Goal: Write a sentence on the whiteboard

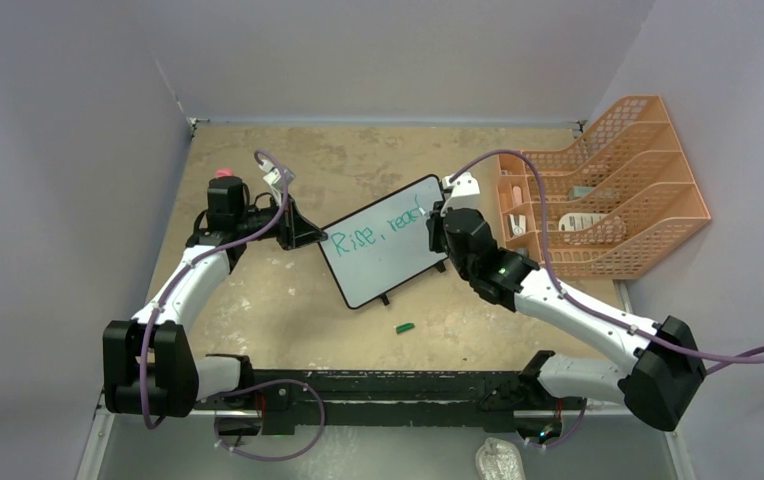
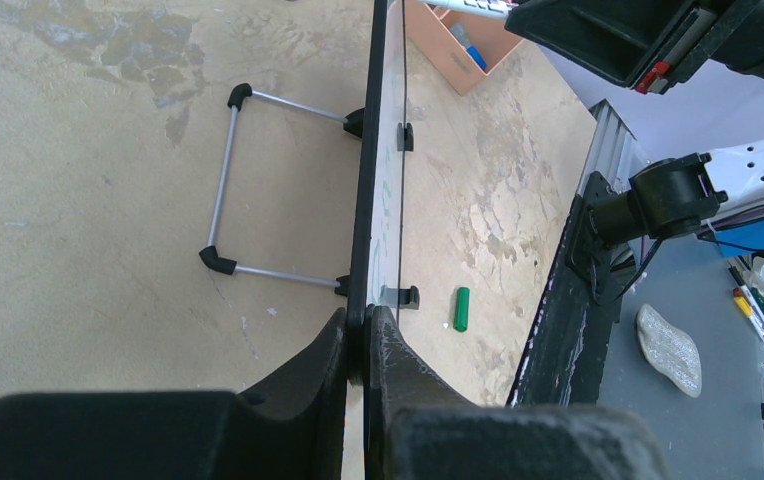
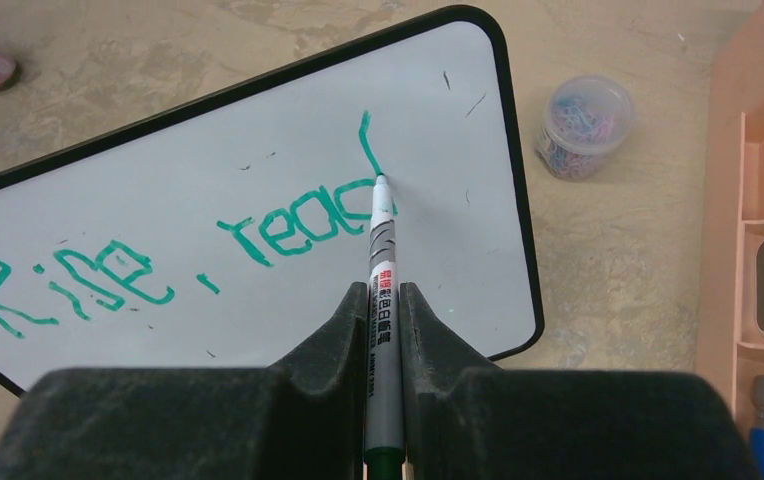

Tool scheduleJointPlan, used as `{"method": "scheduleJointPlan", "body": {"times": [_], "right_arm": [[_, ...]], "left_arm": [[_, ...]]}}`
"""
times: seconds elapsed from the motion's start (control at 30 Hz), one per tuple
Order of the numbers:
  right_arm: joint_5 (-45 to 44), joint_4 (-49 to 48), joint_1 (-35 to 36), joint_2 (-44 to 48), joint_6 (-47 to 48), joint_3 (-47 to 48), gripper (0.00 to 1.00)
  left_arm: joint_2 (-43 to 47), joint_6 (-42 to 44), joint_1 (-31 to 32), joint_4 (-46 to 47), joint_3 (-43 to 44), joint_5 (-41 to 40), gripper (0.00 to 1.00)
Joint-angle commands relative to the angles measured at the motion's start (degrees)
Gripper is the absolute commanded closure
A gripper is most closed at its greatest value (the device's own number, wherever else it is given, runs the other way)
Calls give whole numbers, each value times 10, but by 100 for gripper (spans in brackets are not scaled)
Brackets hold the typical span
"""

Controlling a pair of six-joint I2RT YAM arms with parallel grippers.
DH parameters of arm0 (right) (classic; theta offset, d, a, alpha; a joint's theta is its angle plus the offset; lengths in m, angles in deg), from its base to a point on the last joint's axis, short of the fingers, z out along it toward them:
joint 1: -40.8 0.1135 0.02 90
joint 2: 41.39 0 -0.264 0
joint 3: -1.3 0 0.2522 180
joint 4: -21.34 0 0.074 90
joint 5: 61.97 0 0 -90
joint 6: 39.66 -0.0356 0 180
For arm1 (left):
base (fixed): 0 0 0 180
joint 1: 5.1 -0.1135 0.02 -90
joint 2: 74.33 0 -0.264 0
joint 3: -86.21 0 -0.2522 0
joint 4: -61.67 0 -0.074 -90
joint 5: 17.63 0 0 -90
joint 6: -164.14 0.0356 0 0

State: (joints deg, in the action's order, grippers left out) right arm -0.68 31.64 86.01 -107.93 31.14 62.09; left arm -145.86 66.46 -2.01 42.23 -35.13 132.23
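Observation:
The whiteboard (image 1: 388, 250) stands tilted on its feet mid-table, black-framed, seen edge-on as the whiteboard (image 2: 370, 180) in the left wrist view. My left gripper (image 1: 303, 235) is shut on its left edge; in its own view the left gripper (image 2: 366, 325) pinches the frame. The sentence (image 3: 158, 260) in green-teal reads "Rise, reac" plus a rising stroke. My right gripper (image 3: 384, 300) is shut on a grey marker (image 3: 382, 280) whose tip touches the whiteboard (image 3: 258, 140) at the foot of that stroke. From above the right gripper (image 1: 436, 222) sits at the board's right end.
A green marker cap (image 1: 404, 326) lies on the table in front of the board. An orange mesh file tray (image 1: 608, 190) stands at the right. A tub of paper clips (image 3: 584, 125) sits beside the board's right edge. A pink item (image 1: 224, 173) lies behind the left arm.

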Motion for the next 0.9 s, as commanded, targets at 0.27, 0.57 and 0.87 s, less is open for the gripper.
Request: {"method": "scheduleJointPlan", "body": {"times": [0.27,0.57,0.87], "right_arm": [[-9,-31,-7,-14,13,33,100],[-20,-30,-11,-17,8,33,100],[-26,-26,-15,-18,2,29,100]], "left_arm": [[-6,27,1,-4,17,-14,100],[-7,27,1,-4,17,-14,100],[-6,27,1,-3,17,-14,100]]}}
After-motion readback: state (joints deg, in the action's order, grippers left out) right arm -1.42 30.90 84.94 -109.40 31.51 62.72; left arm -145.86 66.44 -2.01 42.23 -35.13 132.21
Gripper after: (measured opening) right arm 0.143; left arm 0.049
